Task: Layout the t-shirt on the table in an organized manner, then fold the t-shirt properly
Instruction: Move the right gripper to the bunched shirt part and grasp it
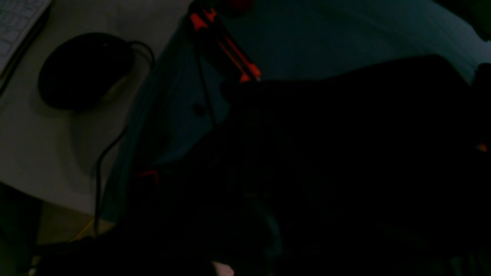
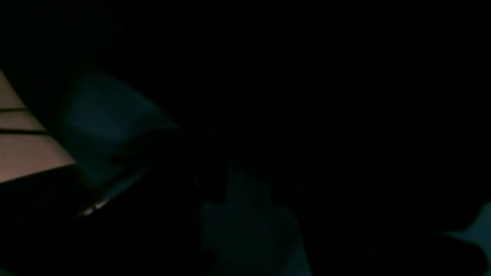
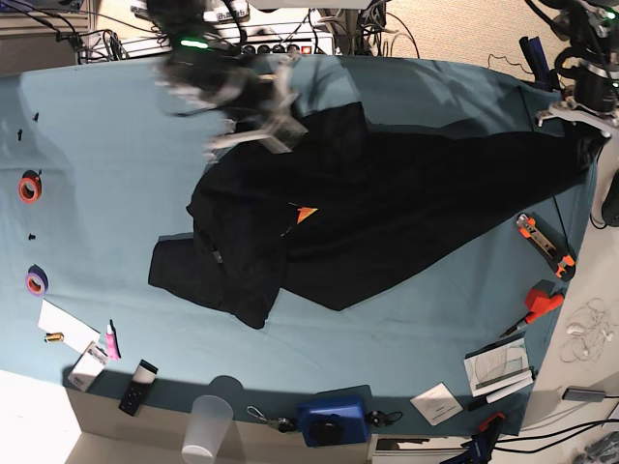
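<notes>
Across the table from its middle to the right edge, the limp, light t-shirt stretches from the left tool, pinched shut on its corner; the blurred right tool near the far edge seems part open, its hold unclear, so hems and shoulders look the best grips.

— How many shirts are on the table?
— One black t-shirt.
— And rolls of tape?
— Two: an orange one and a purple one.
— Cups?
— One clear plastic cup at the near edge.
— Robot arms?
— Two, one at each far corner.
— Anything else?
— One blue box, one orange-and-black cutter, one red tool.
</notes>
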`<state>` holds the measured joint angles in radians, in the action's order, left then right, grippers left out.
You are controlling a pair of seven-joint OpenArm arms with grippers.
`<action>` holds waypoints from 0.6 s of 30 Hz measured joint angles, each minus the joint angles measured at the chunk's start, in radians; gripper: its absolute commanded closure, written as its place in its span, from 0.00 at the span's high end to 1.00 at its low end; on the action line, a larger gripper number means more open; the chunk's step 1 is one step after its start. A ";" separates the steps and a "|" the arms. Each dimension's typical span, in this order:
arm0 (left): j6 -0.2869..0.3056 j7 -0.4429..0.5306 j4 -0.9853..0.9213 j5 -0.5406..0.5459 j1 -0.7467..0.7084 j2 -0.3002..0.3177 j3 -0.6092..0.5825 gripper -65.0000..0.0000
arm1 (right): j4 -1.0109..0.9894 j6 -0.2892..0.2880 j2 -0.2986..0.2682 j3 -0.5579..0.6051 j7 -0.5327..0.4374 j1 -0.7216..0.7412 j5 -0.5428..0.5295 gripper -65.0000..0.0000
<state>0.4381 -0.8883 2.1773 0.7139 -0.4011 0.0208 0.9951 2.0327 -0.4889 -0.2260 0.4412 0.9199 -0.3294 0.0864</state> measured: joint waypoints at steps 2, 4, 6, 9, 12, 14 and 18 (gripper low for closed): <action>0.000 0.000 0.000 0.001 0.000 0.005 0.000 0.00 | -0.080 0.035 -0.004 0.068 -0.024 0.054 0.043 0.28; 0.000 0.000 0.000 0.001 0.000 0.005 0.000 0.00 | -0.131 0.071 -0.003 0.136 -0.051 0.112 0.065 0.28; 0.003 0.000 0.000 0.000 0.000 0.005 0.000 0.00 | -0.177 0.108 -0.001 0.200 -0.062 0.164 0.072 0.28; 0.003 0.000 0.000 0.000 0.000 0.004 0.000 0.00 | -0.236 0.157 -0.002 0.273 -0.082 0.228 0.073 0.28; 0.003 0.000 0.000 0.001 0.000 0.005 0.000 0.00 | -0.304 0.195 0.002 0.315 -0.130 0.272 0.083 0.28; 0.003 0.000 0.000 0.001 0.000 0.004 0.000 0.00 | -0.325 0.218 0.006 0.331 -0.132 0.285 0.090 0.24; 0.003 0.000 0.000 0.001 0.000 0.004 0.000 0.00 | -0.312 0.260 0.025 0.363 -0.028 0.286 0.099 0.00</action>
<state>0.4412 -0.8879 2.1773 0.7151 -0.4011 0.0250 0.9951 1.7203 -0.2287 -0.2012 0.8040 0.8917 -0.0433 0.1856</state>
